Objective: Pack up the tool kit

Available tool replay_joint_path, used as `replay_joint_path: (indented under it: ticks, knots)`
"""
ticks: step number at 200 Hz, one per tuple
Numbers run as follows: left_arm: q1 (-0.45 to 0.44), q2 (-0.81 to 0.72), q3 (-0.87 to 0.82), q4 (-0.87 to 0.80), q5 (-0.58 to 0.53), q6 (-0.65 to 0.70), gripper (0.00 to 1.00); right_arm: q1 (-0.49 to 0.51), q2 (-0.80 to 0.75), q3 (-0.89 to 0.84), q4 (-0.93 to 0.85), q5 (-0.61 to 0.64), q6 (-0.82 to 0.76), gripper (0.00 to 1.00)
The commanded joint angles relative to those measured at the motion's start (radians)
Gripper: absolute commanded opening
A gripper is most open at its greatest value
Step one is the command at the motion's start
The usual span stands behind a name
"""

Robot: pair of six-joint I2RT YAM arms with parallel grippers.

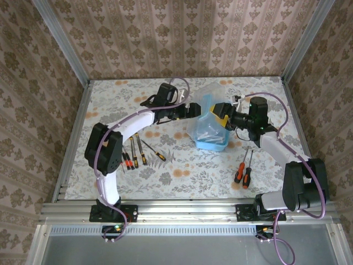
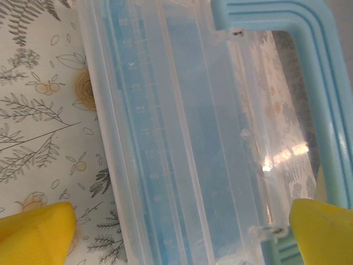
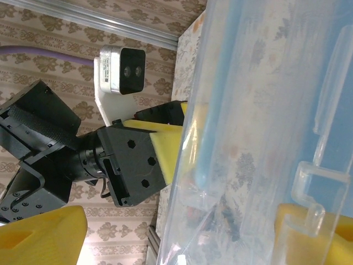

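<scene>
Top external view showed the case [image 1: 211, 144] with its lid [image 1: 205, 99] raised. The left gripper [image 1: 196, 110] and right gripper [image 1: 216, 112] stood wide open astride the lid, clamping nothing. Several screwdrivers [image 1: 134, 155] lay left of the case, nearer the left arm [image 1: 127, 124]. A pair [image 1: 242, 172] lay to its right. All but one ran roughly near-to-far.
</scene>
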Motion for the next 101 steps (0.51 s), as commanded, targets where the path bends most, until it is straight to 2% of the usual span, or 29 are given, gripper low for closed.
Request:
replay_joint_path:
  ticks: [1,26,62,101]
  knots:
    - [0.019,-0.08,-0.032,-0.023,0.005,0.043,1.0,0.011,0.004,0.046,-0.011,-0.014,-0.011,0.89]
    - [0.048,-0.15,-0.079,-0.06,-0.04,0.075,1.0,0.02,-0.002,0.065,-0.04,-0.006,-0.021,0.88]
    - [0.069,-0.237,-0.152,-0.184,-0.235,0.132,1.0,0.059,0.003,0.127,-0.112,0.021,-0.061,0.88]
    - [0.073,-0.264,-0.248,-0.162,-0.279,0.145,1.0,0.122,0.067,0.201,-0.155,0.054,-0.09,0.87]
